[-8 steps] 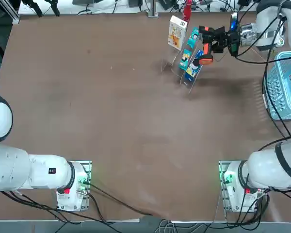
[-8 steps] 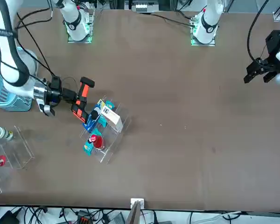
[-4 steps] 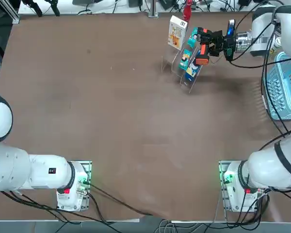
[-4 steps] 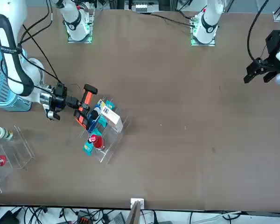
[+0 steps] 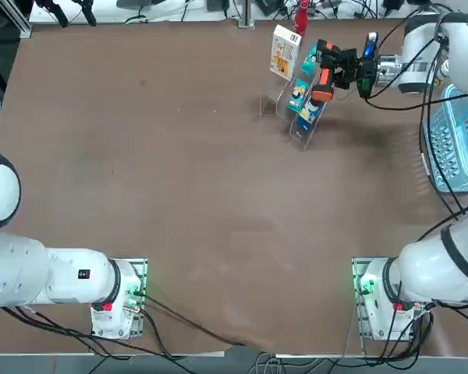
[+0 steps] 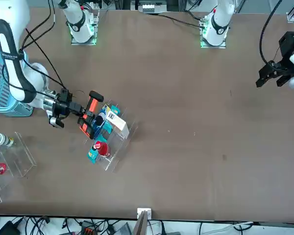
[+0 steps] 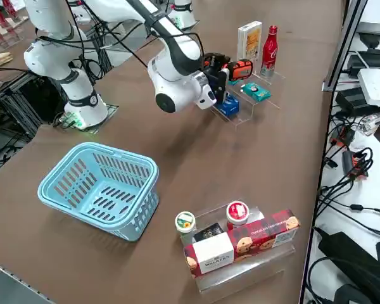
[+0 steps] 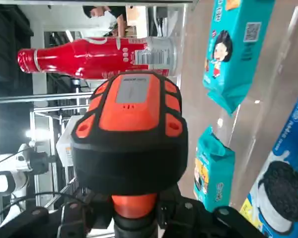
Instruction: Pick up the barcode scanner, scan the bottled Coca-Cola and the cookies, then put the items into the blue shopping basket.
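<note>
Right tool [image 5: 351, 70] gripping barcode scanner [image 8: 130, 134], wrist view reveals bottled Coca-Cola [image 8: 97, 57]

Glossy plastic barcode scanner [image 8: 131, 139], shiny bottled Coca-Cola [image 8: 97, 57], clear acrylic stand [image 5: 292, 117], matt table [image 5: 179, 195]

Clear acrylic stand [image 5: 285, 109] near the table's far edge, carrying two small teal packets [image 8: 238, 44] [image 8: 212, 166] and a blue packet with a white round mark [image 8: 280, 186]. Second clear stand [image 7: 240, 269] at the table's right end carries a red tartan biscuit box [image 7: 253, 244], a short red container [image 7: 237, 213] and a green-topped pot [image 7: 185, 222]. Brown table [image 5: 179, 195]; cables [image 7: 351, 161] beyond its edge.
</note>
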`<control>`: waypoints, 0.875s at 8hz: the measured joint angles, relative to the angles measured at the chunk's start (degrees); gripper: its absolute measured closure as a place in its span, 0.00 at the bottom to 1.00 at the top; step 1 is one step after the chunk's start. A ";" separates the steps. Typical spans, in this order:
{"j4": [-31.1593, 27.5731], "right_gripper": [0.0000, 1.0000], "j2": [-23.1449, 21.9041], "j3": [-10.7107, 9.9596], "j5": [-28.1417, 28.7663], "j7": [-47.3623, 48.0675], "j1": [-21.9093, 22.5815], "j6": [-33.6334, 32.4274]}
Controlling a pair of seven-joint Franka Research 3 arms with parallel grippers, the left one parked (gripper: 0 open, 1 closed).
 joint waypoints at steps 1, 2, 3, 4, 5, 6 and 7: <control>0.00 0.57 0.89 0.10 0.43 -1.53 0.03 -1.23; 0.00 0.57 1.89 0.14 0.96 -2.60 0.05 -2.01; 0.08 0.57 2.55 0.14 1.19 -3.19 0.06 -2.23; 0.19 0.57 2.80 0.14 1.21 -3.33 0.06 -2.27; 0.36 0.57 2.84 0.14 1.22 -3.34 0.06 -2.40; 0.53 0.57 2.90 0.14 1.22 -3.34 0.06 -2.70; 0.72 0.57 2.95 0.14 1.22 -3.34 0.06 -2.94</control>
